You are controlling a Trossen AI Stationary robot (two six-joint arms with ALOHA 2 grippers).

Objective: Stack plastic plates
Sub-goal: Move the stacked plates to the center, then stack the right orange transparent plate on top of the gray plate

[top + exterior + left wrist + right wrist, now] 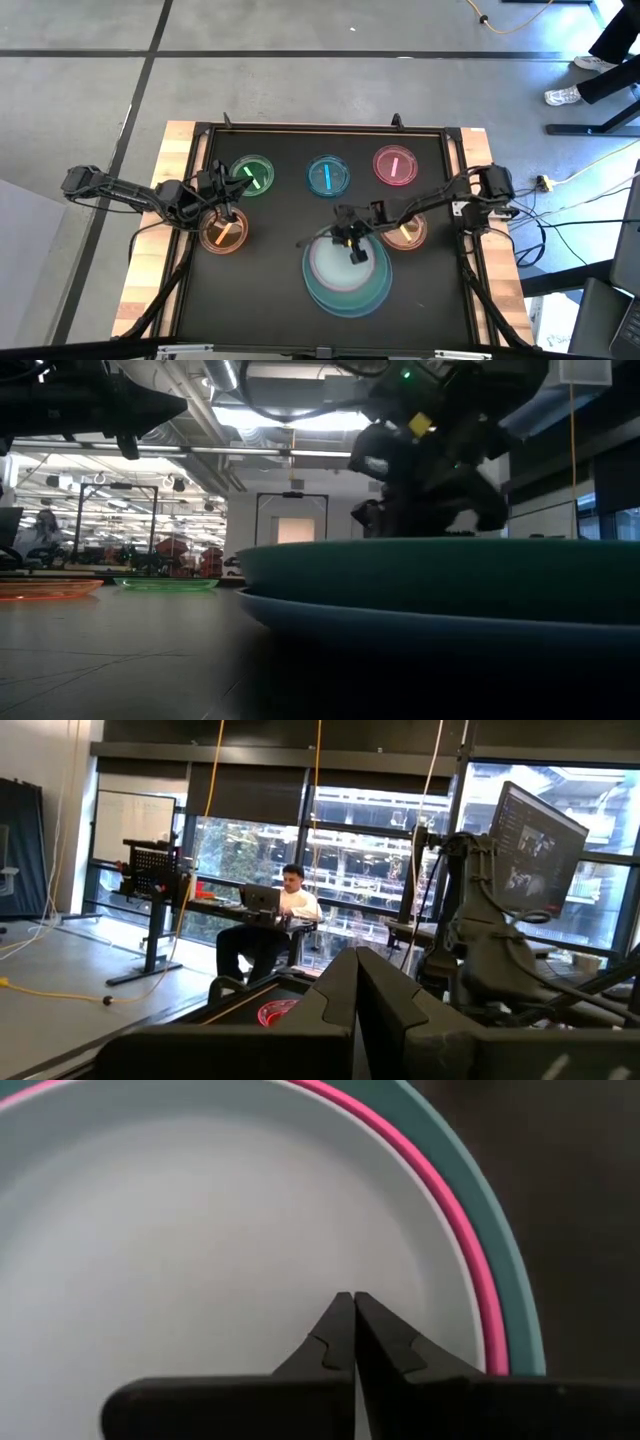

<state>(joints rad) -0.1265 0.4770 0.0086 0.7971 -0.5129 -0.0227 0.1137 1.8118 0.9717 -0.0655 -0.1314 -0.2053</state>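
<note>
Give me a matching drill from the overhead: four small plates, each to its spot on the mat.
Plates:
1. green small plate
2. blue small plate
3. pink small plate
4. left orange small plate

Spots:
A. back right
B. under the left gripper
C. back left
D. back centre

Pairs: 1-C, 2-D, 3-A, 4-B

The stack's top plate [335,262] is pale white, over a pink plate [470,1250], a teal plate [378,290] and a blue plate [400,622]. Small translucent plates are green [252,175], blue [327,175], pink [395,166] and orange [223,233]. The mat [260,300] is black, the table [170,160] light wood.
</note>
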